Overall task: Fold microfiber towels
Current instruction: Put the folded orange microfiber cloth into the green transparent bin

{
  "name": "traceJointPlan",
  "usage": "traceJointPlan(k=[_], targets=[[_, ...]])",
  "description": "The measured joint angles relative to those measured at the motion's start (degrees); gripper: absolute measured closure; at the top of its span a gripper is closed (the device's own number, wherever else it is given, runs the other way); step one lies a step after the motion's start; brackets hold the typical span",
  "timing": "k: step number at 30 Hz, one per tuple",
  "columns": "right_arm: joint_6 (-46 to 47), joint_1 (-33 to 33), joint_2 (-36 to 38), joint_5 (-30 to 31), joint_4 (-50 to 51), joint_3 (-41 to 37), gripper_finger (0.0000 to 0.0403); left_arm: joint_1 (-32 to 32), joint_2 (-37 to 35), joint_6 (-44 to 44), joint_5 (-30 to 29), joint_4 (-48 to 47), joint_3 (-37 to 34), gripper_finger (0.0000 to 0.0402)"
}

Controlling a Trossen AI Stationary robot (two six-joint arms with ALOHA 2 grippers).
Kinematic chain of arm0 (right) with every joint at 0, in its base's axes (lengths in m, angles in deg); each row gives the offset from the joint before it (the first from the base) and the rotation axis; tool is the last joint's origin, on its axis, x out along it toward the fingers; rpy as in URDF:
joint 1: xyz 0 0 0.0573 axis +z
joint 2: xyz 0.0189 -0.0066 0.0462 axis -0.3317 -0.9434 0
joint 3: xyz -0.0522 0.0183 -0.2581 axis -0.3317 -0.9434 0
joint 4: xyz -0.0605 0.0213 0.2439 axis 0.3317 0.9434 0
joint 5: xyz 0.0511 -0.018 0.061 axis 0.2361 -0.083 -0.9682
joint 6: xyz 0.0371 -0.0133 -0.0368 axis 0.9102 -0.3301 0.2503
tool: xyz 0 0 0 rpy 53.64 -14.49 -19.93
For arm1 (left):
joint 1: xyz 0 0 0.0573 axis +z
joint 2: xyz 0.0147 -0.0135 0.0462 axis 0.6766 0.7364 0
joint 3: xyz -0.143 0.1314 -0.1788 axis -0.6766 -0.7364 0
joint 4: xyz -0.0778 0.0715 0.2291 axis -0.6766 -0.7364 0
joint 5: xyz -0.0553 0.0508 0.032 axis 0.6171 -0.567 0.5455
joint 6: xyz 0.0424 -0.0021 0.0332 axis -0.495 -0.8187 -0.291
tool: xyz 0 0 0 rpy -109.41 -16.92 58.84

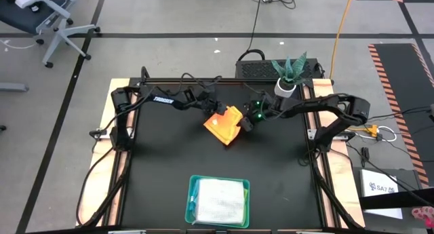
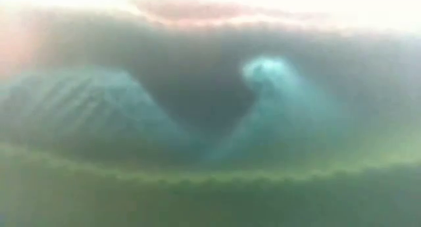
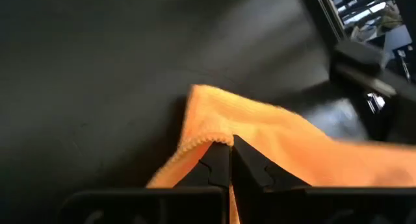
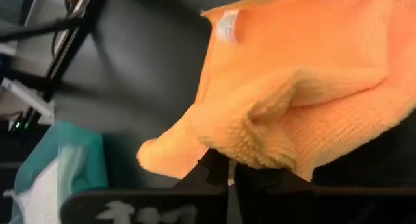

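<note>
Both grippers, left and right, are clamped on opposite edges of the orange towel at the table's far middle. The fold seems just begun; next they should probably lift together, keeping the edge taut.

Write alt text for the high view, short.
Seen from above, both arms meet over an orange towel on the black table, the left pincer and right pincer each shut on an edge. A teal tray near the front holds a pale folded towel.

Two dark arms (white lettering), black cables, green light.
</note>
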Motion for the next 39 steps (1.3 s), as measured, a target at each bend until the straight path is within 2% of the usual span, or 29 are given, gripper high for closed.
traceJointPlan(k=[4,9,12,17,21,23,25,28,31,34,36,39], targets=[[-1.09,1.91,0.30,-0.31,0.53,1.17,0.0402,-0.30,-1.48,0.15,0.06,-0.44,0.00,0.0399],[-5.62,4.13,1.59,-1.95,4.57,6.72,0.0403,-0.48,-5.90,-2.33,2.60,-3.05,0.00,0.0400],[-10.31,5.65,2.38,-1.63,12.16,11.58,0.0403,-0.33,-10.18,-5.21,1.81,-7.52,0.06,0.0400],[-14.77,8.95,2.69,0.66,21.32,20.27,0.0403,-0.78,-18.14,-7.68,0.98,-20.19,0.00,0.0400],[-15.42,11.57,2.48,5.24,24.93,26.74,0.0403,-3.34,-23.75,-9.95,-1.57,-30.01,-0.05,0.0400],[-14.55,12.85,2.40,7.85,27.04,28.92,0.0403,-5.05,-25.69,-10.55,-3.27,-31.68,0.02,0.0401],[-12.99,14.47,2.34,9.79,26.95,30.16,0.0403,-6.63,-28.25,-10.70,-5.34,-35.76,-0.04,0.0401],[-8.90,16.95,2.34,12.17,24.57,31.19,0.0403,-9.16,-30.64,-10.74,-6.49,-36.23,0.12,0.0401],[-4.41,19.78,1.41,12.62,18.38,31.78,0.0403,-11.75,-31.92,-10.12,-6.53,-37.43,0.10,0.0400],[-2.14,23.66,-0.77,15.05,14.77,32.81,0.0403,-14.54,-33.65,-10.08,-6.63,-42.40,-0.13,0.0401],[-0.93,26.28,-2.90,16.74,15.40,33.83,0.0403,-16.97,-33.64,-9.98,-6.89,-42.18,0.19,0.0401],[-0.61,29.86,-6.80,18.37,16.28,37.17,0.0403,-20.75,-34.98,-8.19,-8.98,-47.33,-0.30,0.0401]])
